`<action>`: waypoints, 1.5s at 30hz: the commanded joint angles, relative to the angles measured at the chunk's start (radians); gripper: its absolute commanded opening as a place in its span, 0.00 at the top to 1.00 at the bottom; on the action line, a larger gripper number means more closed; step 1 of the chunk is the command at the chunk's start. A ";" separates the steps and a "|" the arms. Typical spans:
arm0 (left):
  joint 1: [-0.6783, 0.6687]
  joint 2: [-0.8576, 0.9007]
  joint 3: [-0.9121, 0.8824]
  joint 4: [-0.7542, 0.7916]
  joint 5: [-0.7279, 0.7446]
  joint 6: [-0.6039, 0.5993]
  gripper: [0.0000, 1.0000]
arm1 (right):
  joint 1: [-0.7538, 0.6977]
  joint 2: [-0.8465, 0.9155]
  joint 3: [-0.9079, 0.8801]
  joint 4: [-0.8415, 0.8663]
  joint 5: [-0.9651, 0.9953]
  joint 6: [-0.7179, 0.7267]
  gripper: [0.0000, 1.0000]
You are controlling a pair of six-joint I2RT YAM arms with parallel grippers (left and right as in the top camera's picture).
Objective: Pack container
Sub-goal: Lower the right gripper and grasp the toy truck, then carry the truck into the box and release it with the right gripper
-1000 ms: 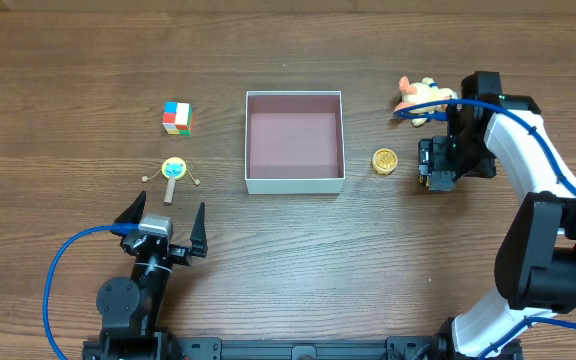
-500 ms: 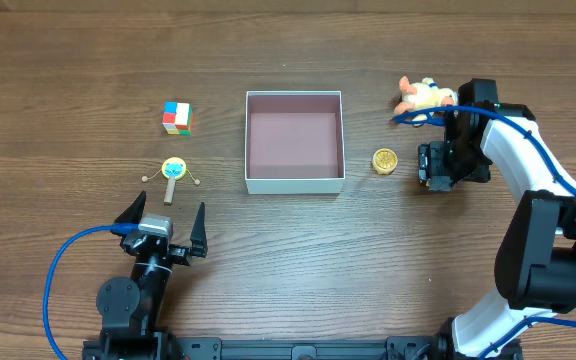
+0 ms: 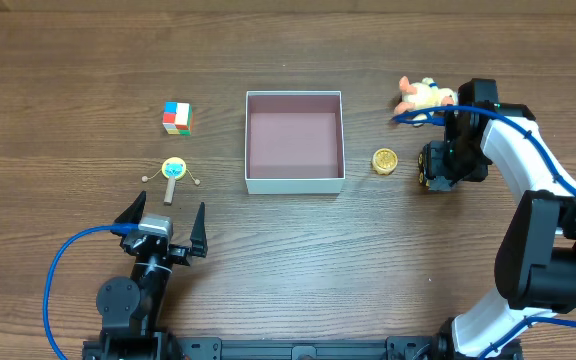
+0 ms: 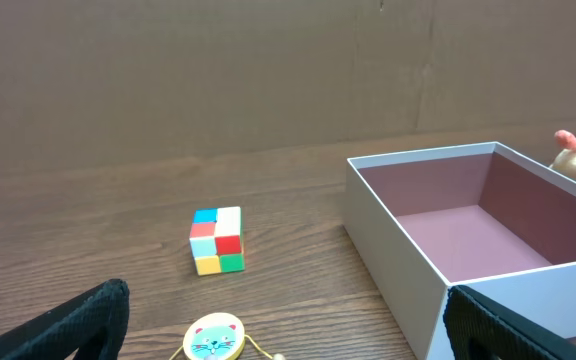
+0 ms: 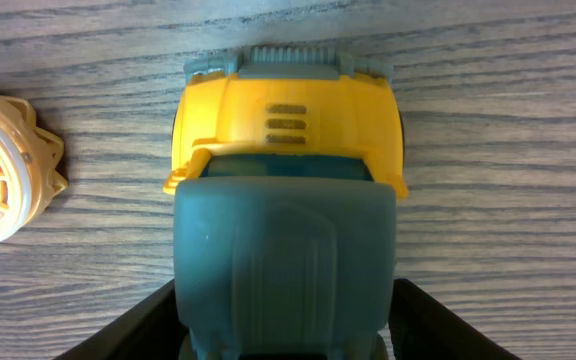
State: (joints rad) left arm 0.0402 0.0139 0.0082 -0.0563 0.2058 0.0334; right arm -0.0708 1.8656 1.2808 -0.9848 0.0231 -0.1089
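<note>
A dark brown wooden table [image 3: 288, 300] carries everything. The white and black right arm [image 3: 528, 170] reaches in from the right edge, and the black left arm [image 3: 128, 298] sits low at the near edge with a blue cable looping off it.

The square, shallow, white-walled container [image 3: 294, 145] with a dusky pink inside stands at the middle of the table, open-topped, with nothing in it.

The left gripper [image 3: 164, 222] points toward the far edge of the table. Its 2 fingers are spread wide and hold nothing. The right gripper [image 3: 436, 165] is down at the table, right of the container. In the right wrist view its 2 fingers lie against both flanks of a yellow and grey-blue plastic toy truck [image 5: 286, 200], which stands on the wood.

A pink plush toy [image 3: 420, 96] lies just beyond the right gripper. A multicoloured cube [image 3: 177, 117] sits well left of the container. Nearer than the cube lies a round yellow rattle drum [image 3: 174, 170] with a cat face and a wooden handle. A small round gold disc [image 3: 384, 160] rests between the container and the toy truck.
</note>
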 commanded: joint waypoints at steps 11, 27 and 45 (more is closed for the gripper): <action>0.006 -0.003 -0.003 0.001 0.001 0.015 0.00 | -0.002 -0.006 0.031 0.003 0.002 0.010 0.50; 0.006 -0.003 -0.003 0.001 0.001 0.015 0.00 | 0.115 -0.006 0.452 -0.299 -0.002 0.041 0.51; 0.006 -0.003 -0.003 0.001 0.001 0.015 0.00 | 0.521 -0.006 0.573 -0.246 0.002 0.324 0.52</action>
State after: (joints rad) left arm 0.0402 0.0139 0.0082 -0.0563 0.2058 0.0334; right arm 0.4103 1.8713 1.8233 -1.2411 0.0231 0.1501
